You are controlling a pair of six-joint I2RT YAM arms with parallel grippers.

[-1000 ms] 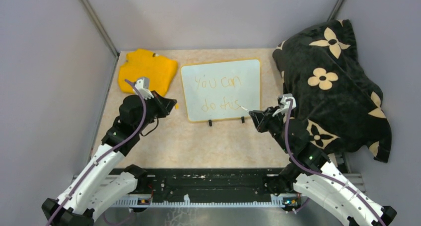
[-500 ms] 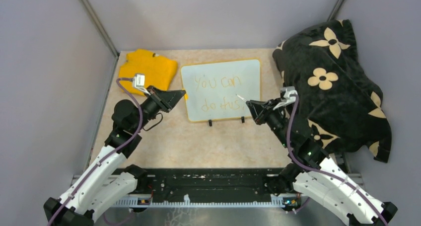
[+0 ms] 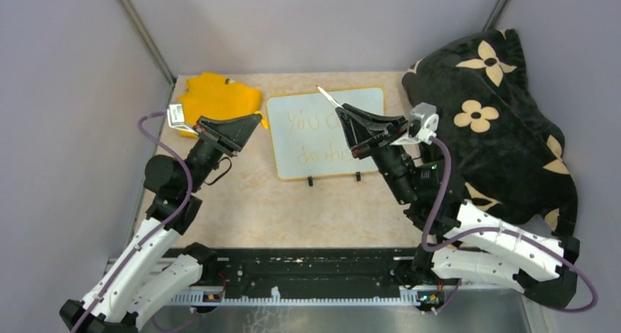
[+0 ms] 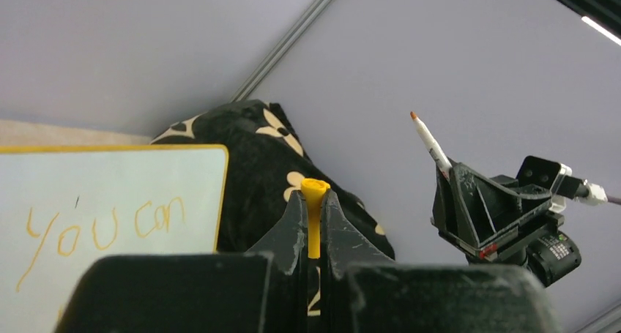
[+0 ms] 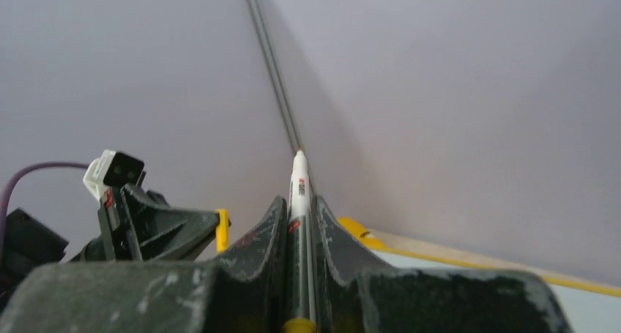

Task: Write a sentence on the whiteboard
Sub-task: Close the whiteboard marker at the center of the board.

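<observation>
At center table [image 3: 256,208], the 2-line sentence [image 3: 307,122] looks complete on the whiteboard [image 3: 282,154], the right gripper [image 3: 344,113] clamping a marker [image 3: 327,96] above it and the left gripper [image 3: 253,121] pinching a yellow cap [image 4: 315,216], recapping likely left.

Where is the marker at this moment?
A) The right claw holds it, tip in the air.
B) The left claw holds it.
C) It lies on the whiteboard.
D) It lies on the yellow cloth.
A: the right claw is shut on the marker, its tip up in the air, off the whiteboard; the left claw grips only a yellow cap.
</observation>
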